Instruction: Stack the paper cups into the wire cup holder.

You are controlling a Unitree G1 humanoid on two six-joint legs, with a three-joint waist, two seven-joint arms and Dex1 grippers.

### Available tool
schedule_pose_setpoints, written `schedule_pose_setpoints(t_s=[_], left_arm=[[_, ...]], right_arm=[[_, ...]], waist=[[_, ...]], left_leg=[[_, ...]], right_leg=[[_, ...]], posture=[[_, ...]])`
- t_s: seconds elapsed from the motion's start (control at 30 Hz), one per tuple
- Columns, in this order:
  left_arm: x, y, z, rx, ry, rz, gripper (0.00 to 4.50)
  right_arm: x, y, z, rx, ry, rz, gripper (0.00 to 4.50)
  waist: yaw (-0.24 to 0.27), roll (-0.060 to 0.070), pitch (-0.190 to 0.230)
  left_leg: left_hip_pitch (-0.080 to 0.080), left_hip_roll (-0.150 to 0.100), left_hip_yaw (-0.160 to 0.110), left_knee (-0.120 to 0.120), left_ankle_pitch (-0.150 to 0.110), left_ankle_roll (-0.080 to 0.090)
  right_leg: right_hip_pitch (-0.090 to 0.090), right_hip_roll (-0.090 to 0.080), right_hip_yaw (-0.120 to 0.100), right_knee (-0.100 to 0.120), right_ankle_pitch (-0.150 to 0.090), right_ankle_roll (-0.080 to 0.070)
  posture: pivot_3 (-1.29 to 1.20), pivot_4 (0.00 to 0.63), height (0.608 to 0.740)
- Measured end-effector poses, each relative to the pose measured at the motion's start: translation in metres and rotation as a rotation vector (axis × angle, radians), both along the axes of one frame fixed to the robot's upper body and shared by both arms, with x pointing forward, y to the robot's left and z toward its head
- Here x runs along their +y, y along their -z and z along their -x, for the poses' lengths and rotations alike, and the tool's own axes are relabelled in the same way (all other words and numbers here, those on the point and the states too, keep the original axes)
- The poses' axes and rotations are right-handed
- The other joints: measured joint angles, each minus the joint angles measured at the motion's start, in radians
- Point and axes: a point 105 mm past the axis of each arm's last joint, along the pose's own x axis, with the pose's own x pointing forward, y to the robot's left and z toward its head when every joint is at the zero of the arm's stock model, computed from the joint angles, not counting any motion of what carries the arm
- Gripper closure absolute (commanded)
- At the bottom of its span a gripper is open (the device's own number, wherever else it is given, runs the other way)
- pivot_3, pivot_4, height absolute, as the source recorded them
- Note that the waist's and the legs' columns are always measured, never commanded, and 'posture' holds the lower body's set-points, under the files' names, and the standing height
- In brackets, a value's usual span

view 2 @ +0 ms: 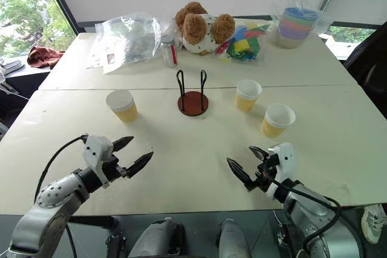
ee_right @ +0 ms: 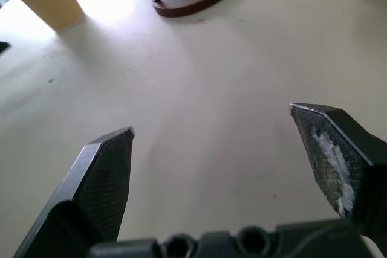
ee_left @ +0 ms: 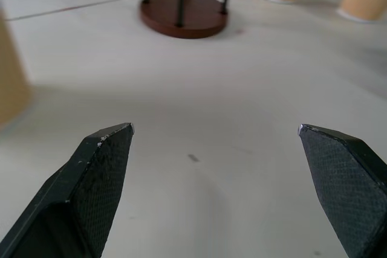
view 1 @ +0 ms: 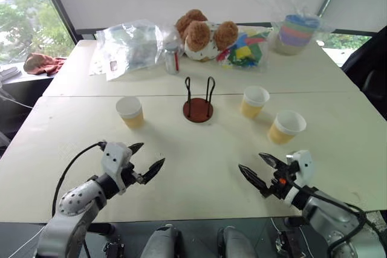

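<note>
Three paper cups stand upright on the white table: one (view 1: 130, 112) left of centre, one (view 1: 254, 101) right of centre, one (view 1: 285, 126) nearer and further right. Between them stands the wire cup holder (view 1: 198, 102), a reddish-brown disc with two black wire loops and nothing in it. My left gripper (view 1: 146, 160) hovers open over the near left of the table, well short of the left cup. Over the near right my right gripper (view 1: 257, 169) is open too, nearer than the right-hand cups. Both hold nothing.
Along the far side of the table lie clear plastic bags (view 1: 130, 43), a silver drink can, a brown teddy bear (view 1: 202, 33), coloured pieces in a bag (view 1: 245, 49) and pastel bowls wrapped in plastic (view 1: 296, 31). A reddish cloth (view 1: 42, 63) lies beyond the far left edge.
</note>
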Motion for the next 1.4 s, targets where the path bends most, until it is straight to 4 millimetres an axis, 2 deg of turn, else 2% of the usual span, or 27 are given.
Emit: schedule_pose_setpoints(t_s=[0.1,0.17,0.27,0.33,0.5,0.6,0.83,0.93,1.17,1.4], left_arm=[[-0.003,-0.029,-0.016,-0.035,0.081,0.006,0.0],[0.001,-0.048,-0.022,-0.07,0.114,-0.005,0.0],[0.007,-0.064,-0.025,-0.07,0.178,-0.055,0.0],[0.01,-0.066,-0.026,-0.056,0.193,-0.064,0.0],[0.022,-0.079,-0.03,-0.028,0.216,-0.07,0.0],[0.026,-0.086,-0.03,-0.036,0.206,-0.052,0.0],[0.033,-0.076,-0.034,-0.025,0.145,-0.049,0.0],[0.035,-0.07,-0.036,-0.018,0.12,-0.044,0.0],[0.041,-0.068,-0.04,-0.041,0.078,-0.065,0.0],[0.047,-0.065,-0.045,-0.042,0.043,-0.069,0.0]], right_arm=[[0.017,-0.043,-0.021,-0.108,-0.023,-0.023,0.02],[0.024,-0.063,-0.032,-0.147,-0.018,-0.019,0.02],[0.039,-0.085,-0.054,-0.156,-0.012,-0.001,0.02],[0.046,-0.084,-0.062,-0.124,-0.016,0.001,0.02],[0.064,-0.073,-0.098,0.007,0.011,-0.038,0.02],[0.069,-0.067,-0.107,0.036,0.005,-0.06,0.02],[0.09,-0.056,-0.131,0.051,-0.04,-0.079,0.02],[0.094,-0.049,-0.141,0.059,-0.039,-0.082,0.76],[0.105,-0.051,-0.152,0.011,-0.069,-0.073,4.34],[0.106,-0.061,-0.146,-0.036,-0.059,-0.05,4.44]], waist=[[0.002,0.0,0.0],[-0.001,0.0,0.0],[-0.016,0.0,0.0],[-0.018,0.0,0.0],[-0.025,0.0,0.001],[-0.024,0.0,0.001],[-0.043,0.0,0.001],[-0.047,0.0,0.001],[-0.046,0.0,0.001],[-0.045,0.001,0.002]], left_leg=[[0.0,0.001,-0.002,0.002,0.001,-0.002],[0.0,0.001,-0.002,0.002,0.001,-0.002],[-0.001,0.0,-0.001,0.001,0.001,-0.002],[-0.001,0.0,-0.001,0.0,0.001,-0.002],[-0.002,0.0,0.0,0.0,0.001,-0.002],[-0.002,0.0,0.001,0.0,0.001,-0.002],[-0.002,0.0,0.001,0.0,0.001,-0.002],[-0.002,0.001,0.001,0.0,0.002,-0.003],[-0.002,0.001,0.001,-0.001,0.004,-0.008],[-0.003,0.001,0.001,-0.003,0.005,-0.009]], right_leg=[[0.0,0.002,-0.001,0.002,0.001,-0.001],[0.0,0.002,-0.001,0.003,0.001,-0.001],[-0.003,0.004,-0.002,0.005,0.001,0.0],[-0.003,0.004,-0.002,0.005,0.002,0.003],[-0.004,0.005,-0.002,0.004,0.003,0.003],[-0.004,0.005,-0.001,0.004,0.003,0.003],[-0.004,0.005,-0.001,0.007,0.003,0.004],[-0.005,0.005,-0.001,0.008,0.003,0.004],[-0.006,0.004,-0.001,0.008,0.003,0.004],[-0.008,0.001,-0.001,0.009,0.003,0.004]], posture=[[0.0,0.15,0.74],[0.0,0.15,0.74],[0.0,0.15,0.74],[0.0,0.15,0.74],[0.0,0.15,0.74],[0.0,0.15,0.74],[0.0,0.15,0.74],[0.0,0.15,0.74],[0.0,0.15,0.74],[0.0,0.15,0.74]])
